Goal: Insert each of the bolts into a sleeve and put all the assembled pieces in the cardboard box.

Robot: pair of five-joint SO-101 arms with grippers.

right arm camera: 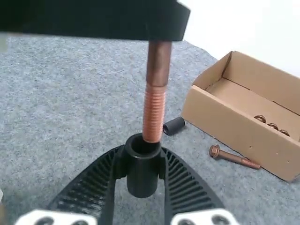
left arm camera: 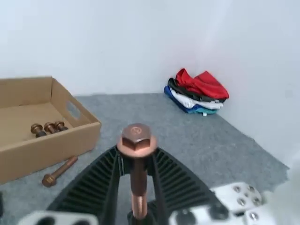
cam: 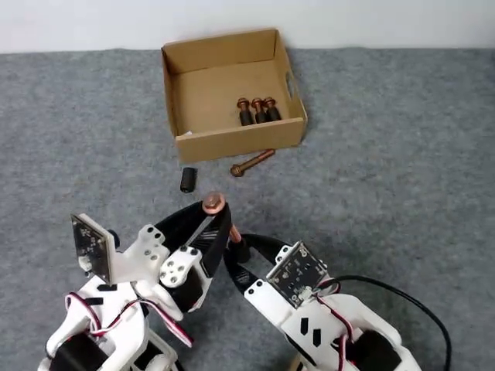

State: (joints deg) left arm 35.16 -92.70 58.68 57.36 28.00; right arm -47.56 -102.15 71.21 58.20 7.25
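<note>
**Bolt tip at the sleeve's mouth**

The copper bolt point(right arm camera: 154, 93) stands upright, with its threaded tip just inside the mouth of the black sleeve point(right arm camera: 142, 183). The left gripper point(left arm camera: 136, 157) pinches the bolt below its head, and the right gripper point(right arm camera: 140, 161) pinches the sleeve. From above, a loose sleeve point(cam: 188, 179) lies at 11 o'clock from the pair. A loose bolt point(cam: 252, 162) lies at 1 o'clock, just beside the cardboard box point(cam: 232, 141), which sits at 12. Three finished pieces point(cam: 259, 110) lie side by side toward the box's 4 o'clock corner.
</note>
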